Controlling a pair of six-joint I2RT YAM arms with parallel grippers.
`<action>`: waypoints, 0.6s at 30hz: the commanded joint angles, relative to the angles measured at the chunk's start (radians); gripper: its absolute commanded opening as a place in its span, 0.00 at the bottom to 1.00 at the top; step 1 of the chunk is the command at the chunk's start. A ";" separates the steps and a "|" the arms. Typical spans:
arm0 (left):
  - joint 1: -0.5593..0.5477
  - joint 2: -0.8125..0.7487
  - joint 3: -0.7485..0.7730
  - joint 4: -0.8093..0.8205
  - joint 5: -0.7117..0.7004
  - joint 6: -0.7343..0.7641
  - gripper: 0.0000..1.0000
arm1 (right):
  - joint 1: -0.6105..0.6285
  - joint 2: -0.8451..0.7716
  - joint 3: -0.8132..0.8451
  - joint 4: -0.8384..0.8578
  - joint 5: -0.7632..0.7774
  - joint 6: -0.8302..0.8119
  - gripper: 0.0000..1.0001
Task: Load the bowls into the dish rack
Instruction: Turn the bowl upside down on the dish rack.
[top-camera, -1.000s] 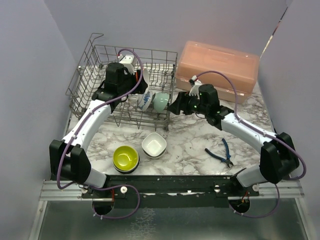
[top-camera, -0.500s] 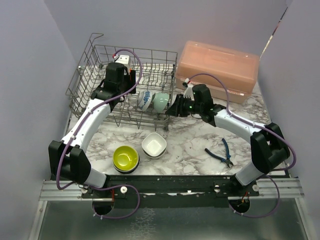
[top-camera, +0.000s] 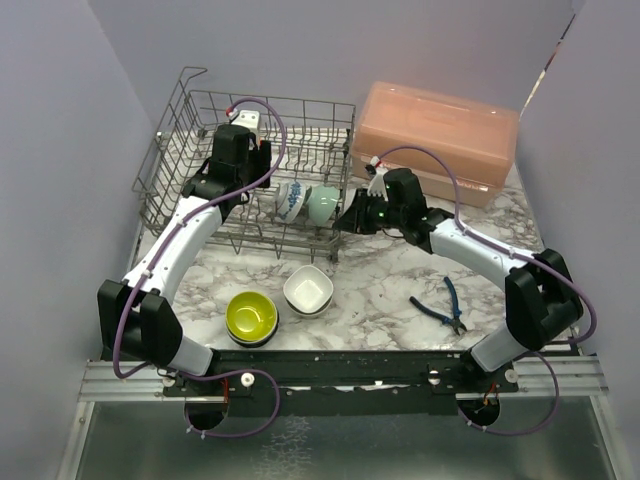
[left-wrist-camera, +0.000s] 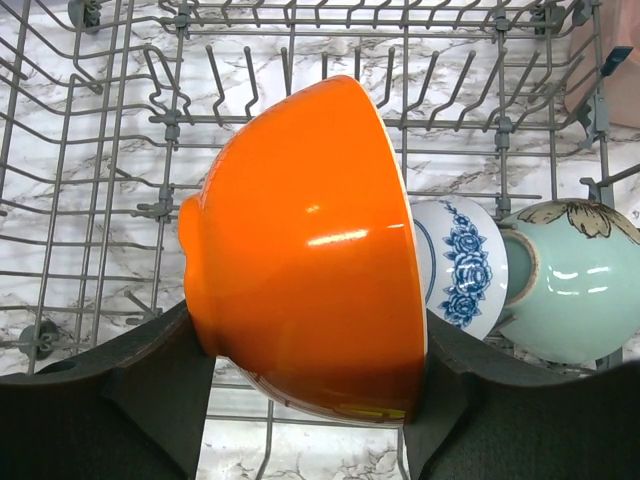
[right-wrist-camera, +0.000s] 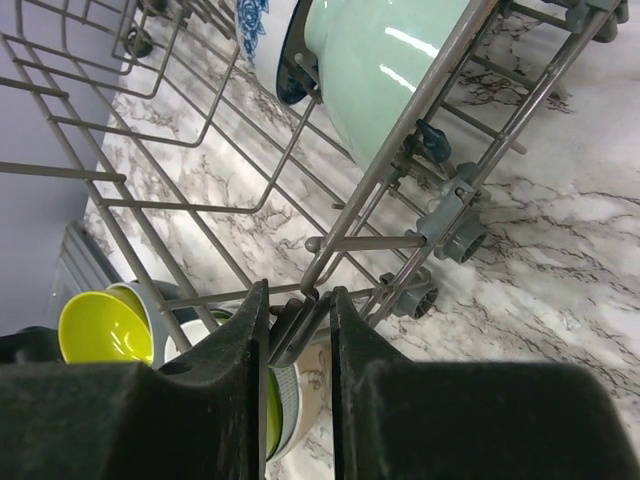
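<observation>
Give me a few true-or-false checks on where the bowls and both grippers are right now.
1. The left gripper holds an orange bowl above the dish rack. True.
2. The right gripper is holding the pale teal bowl. False: it is shut on a wire at the rack's edge, and that bowl sits inside the rack.
3. The blue-patterned bowl stands right beside the pale teal bowl in the rack. True.
4. The lime-yellow bowl is already loaded in the rack. False: it sits on the table in front of the rack, next to a white bowl.
</observation>
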 joint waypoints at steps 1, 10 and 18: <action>0.002 0.010 0.034 0.006 0.004 0.012 0.00 | 0.007 -0.052 -0.006 -0.152 0.040 -0.112 0.00; -0.001 0.038 0.048 -0.012 0.032 0.011 0.00 | 0.008 -0.108 0.002 -0.226 0.126 -0.153 0.00; -0.015 0.065 0.066 -0.038 0.026 0.010 0.00 | 0.008 -0.140 0.004 -0.243 0.128 -0.162 0.15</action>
